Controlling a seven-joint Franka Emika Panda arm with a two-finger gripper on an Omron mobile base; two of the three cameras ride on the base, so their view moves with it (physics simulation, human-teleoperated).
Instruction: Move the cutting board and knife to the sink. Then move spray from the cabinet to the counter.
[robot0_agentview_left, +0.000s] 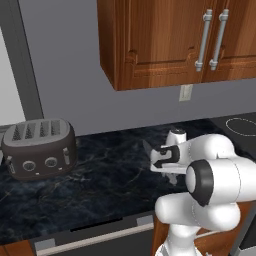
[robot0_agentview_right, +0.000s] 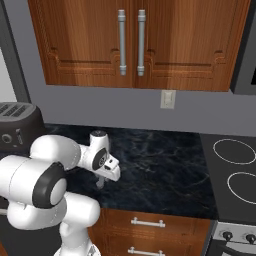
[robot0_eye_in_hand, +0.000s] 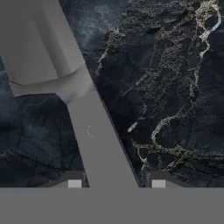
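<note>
With the gripper (robot0_eye_in_hand: 116, 183) jaws closed on the knife's handle above the counter (robot0_eye_in_hand: 175, 87), an off-centre pinch risks the knife pivoting or slipping out.

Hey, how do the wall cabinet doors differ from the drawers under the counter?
The cabinet doors are tall panels hanging above the counter; the drawers are low fronts beneath it. The cabinet's bar handles are long and upright; the drawer handles are shorter and run level. Both are shut, reddish-brown wood with silver handles.
</note>
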